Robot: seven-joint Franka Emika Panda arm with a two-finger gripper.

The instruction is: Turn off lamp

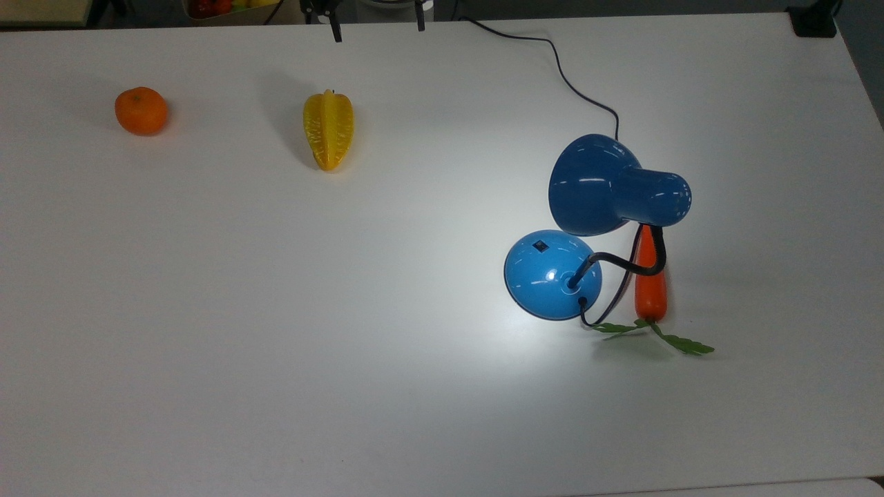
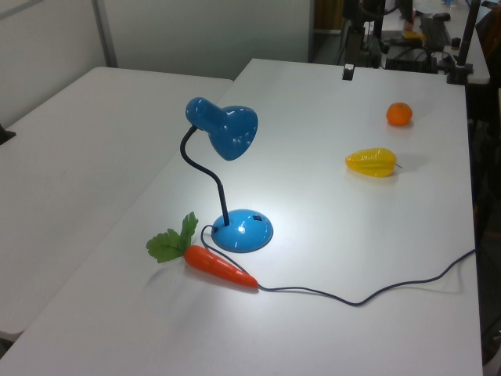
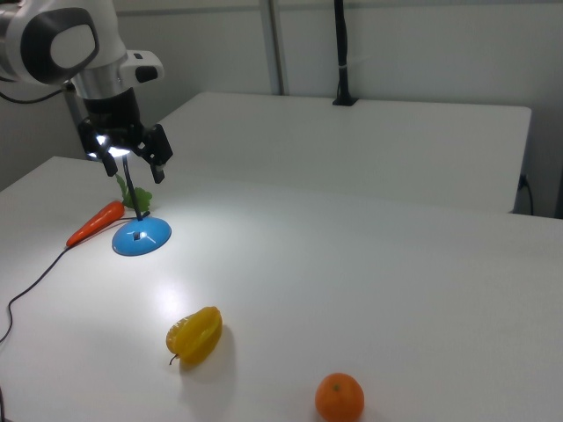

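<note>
The lamp stands on the white table with its glossy blue dome base (image 1: 552, 275), black gooseneck and bell shade (image 1: 608, 185). It is lit and throws a bright patch on the table around the base. A small black switch (image 1: 539, 244) sits on top of the base. The same base (image 2: 243, 231) and shade (image 2: 227, 129) appear in the left view. My gripper (image 1: 377, 26) hangs open and holds nothing at the far table edge, well to the top view's upper left of the lamp. In the right view the gripper (image 3: 135, 164) overlaps the shade, above the base (image 3: 141, 236).
An orange carrot (image 1: 650, 290) with green leaves lies right beside the base, under the gooseneck. The black cord (image 1: 552, 55) runs from the base to the far edge. A yellow starfruit (image 1: 329, 129) and an orange (image 1: 141, 110) lie toward the top view's left.
</note>
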